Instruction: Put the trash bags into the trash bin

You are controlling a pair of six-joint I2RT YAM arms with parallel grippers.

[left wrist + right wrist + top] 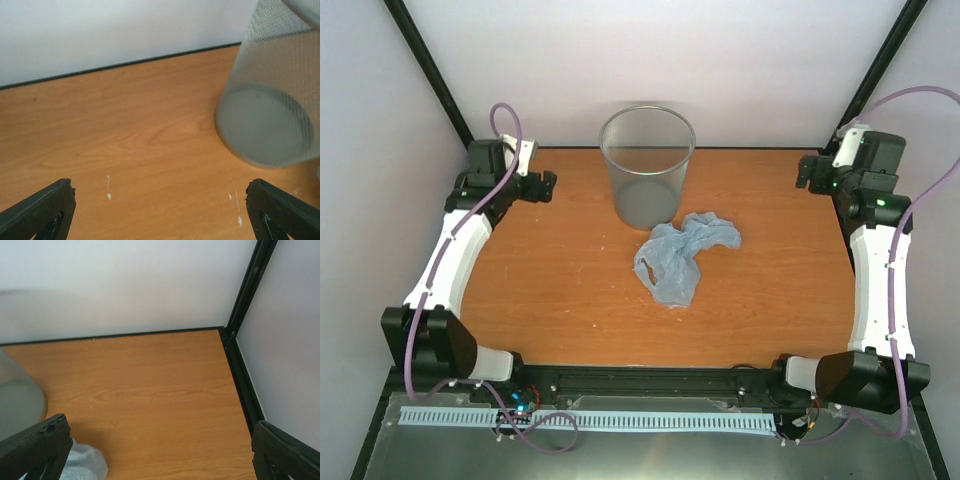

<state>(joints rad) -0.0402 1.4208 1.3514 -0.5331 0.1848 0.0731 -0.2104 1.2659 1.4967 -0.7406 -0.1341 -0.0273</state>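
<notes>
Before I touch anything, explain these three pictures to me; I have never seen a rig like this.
Two white robot arms are bolted at the near edge, each ending in a black two-finger gripper. The overhead picture shows both: the left gripper and right gripper sit near the far corners, open, holding nothing. The other two pictures come from cameras on the wrists; the black wedges at the bottom are each gripper's own fingers. On the orange-brown wooden table stands a round see-through grey wire-mesh trash bin, upright. A crumpled pale blue plastic trash bag lies on its near side, not in it.
</notes>
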